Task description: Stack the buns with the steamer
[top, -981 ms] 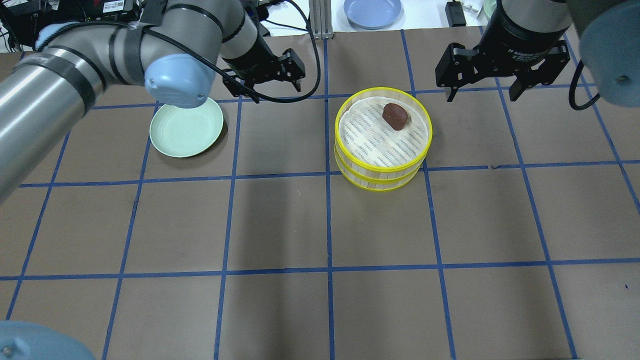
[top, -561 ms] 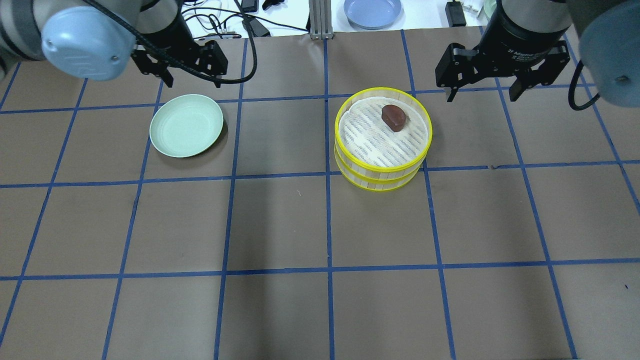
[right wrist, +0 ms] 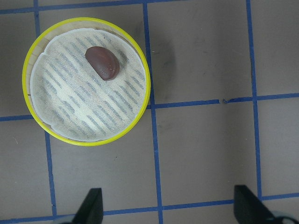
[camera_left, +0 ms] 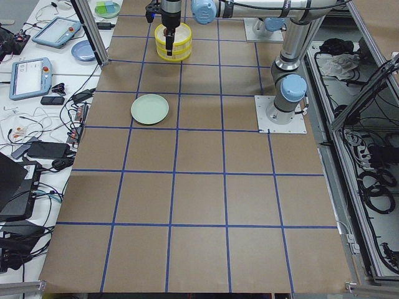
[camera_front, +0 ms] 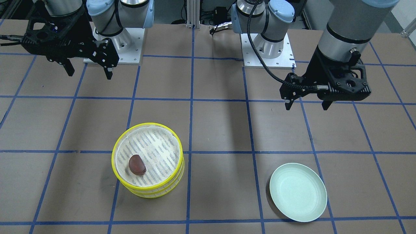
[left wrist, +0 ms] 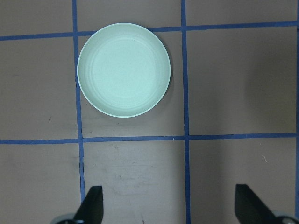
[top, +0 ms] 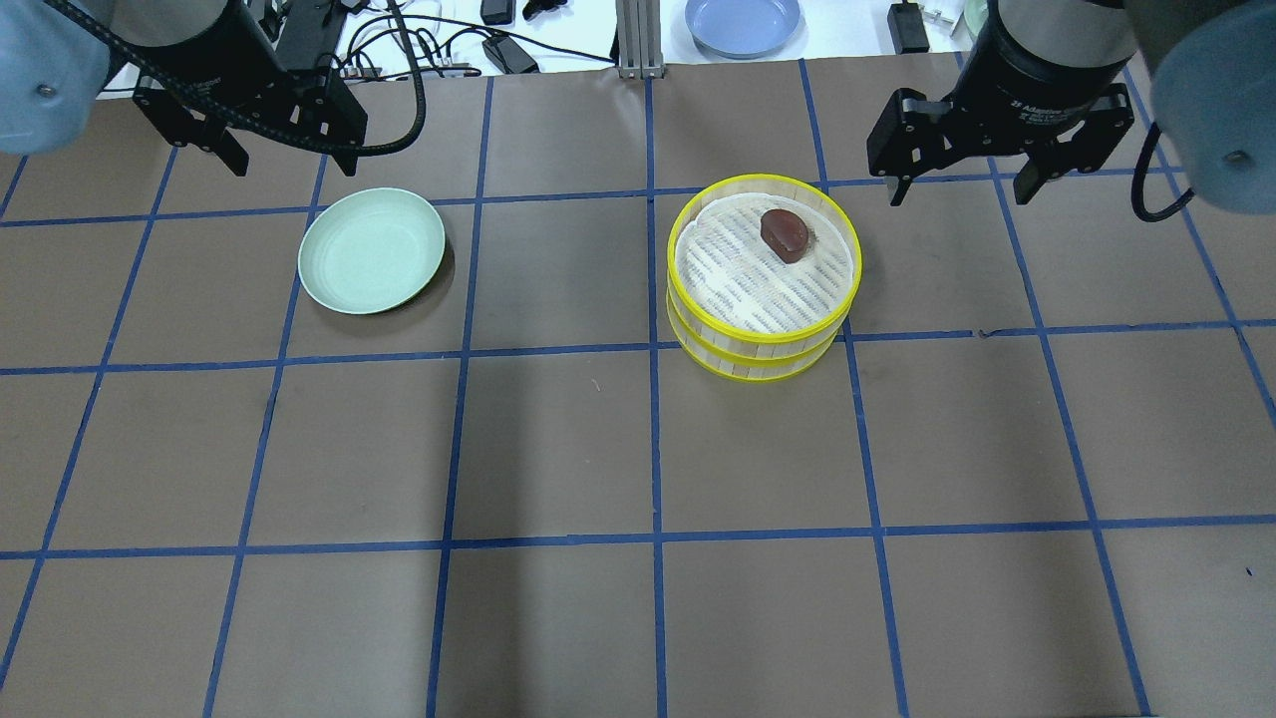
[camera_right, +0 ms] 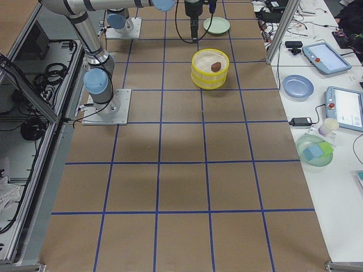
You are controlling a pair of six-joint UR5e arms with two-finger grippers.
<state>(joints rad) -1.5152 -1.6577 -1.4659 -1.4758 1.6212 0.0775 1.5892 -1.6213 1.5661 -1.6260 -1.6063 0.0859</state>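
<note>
The two yellow-rimmed steamer tiers [top: 758, 289] stand stacked right of the table's middle, and they also show in the front view [camera_front: 156, 151]. The dark reddish-brown bun [top: 785, 232] lies on the top tier's liner, near its far edge; it also shows in the front view [camera_front: 137, 164] and the right wrist view [right wrist: 103, 62]. The cream-white bun is out of sight. My right gripper [top: 959, 191] hangs open and empty, beyond and to the right of the stack. My left gripper [top: 295, 163] hangs open and empty, just beyond the plate.
A pale mint-green plate [top: 371, 250] lies empty at the left, and it shows whole in the left wrist view [left wrist: 124, 70]. A blue plate [top: 743, 22] and cables lie on the white bench past the table's far edge.
My left arm has swung from near the table's middle to the left, and its gripper now hangs behind the green plate. The right gripper, the stack and the bun have not moved.
</note>
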